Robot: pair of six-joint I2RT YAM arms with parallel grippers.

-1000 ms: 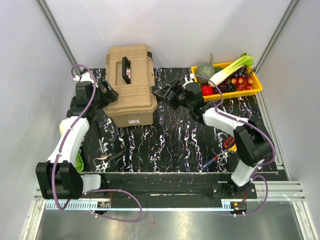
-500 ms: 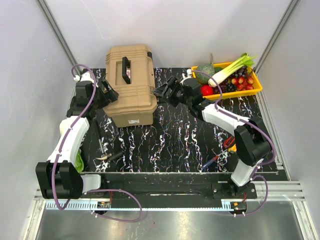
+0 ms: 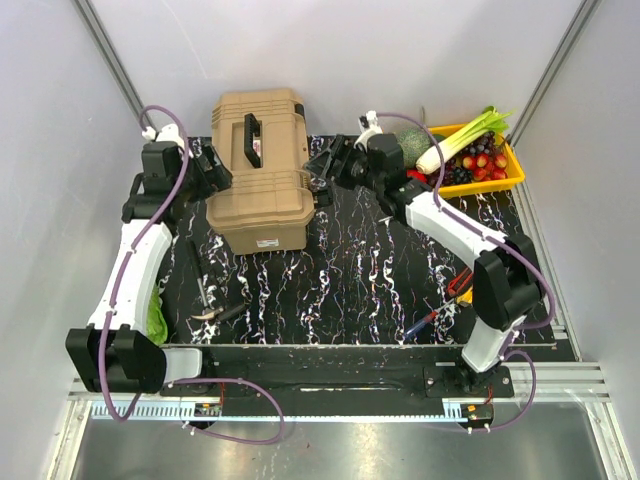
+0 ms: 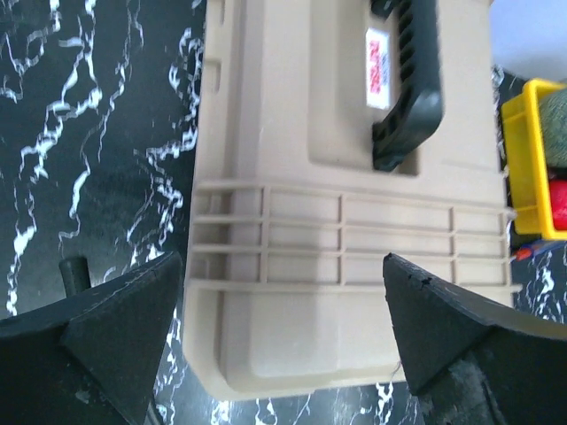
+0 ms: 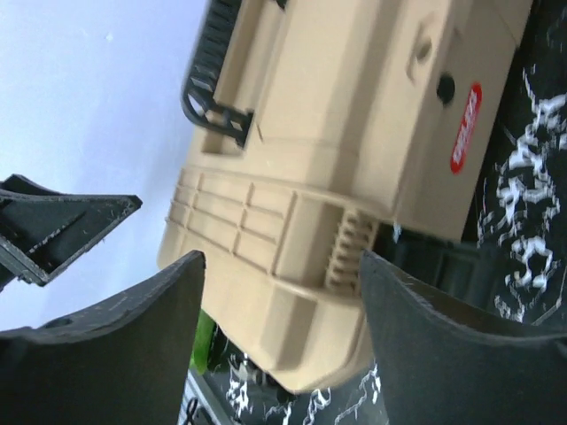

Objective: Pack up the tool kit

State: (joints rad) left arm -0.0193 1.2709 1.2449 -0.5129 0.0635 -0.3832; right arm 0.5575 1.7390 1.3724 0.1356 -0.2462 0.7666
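Nearest the arm bases, loose hand tools lie on the black marbled table (image 3: 360, 260): a hammer toward the left and red-handled tools (image 3: 455, 288) toward the right, all outside the box. A green leafy item (image 3: 158, 322) lies beside the left arm. Farther back, the tan toolbox (image 3: 258, 175) sits at the table's far left-centre with its ribbed lid closed and its black handle (image 3: 252, 137) standing up. The left gripper (image 3: 212, 170) is just beside the box's left side, jaws spread wide and holding nothing. The right gripper (image 3: 318, 175) faces the box's right side, equally wide open and empty. Whether either finger touches the box cannot be told. A yellow tray (image 3: 500, 182) of vegetables occupies the far right corner.
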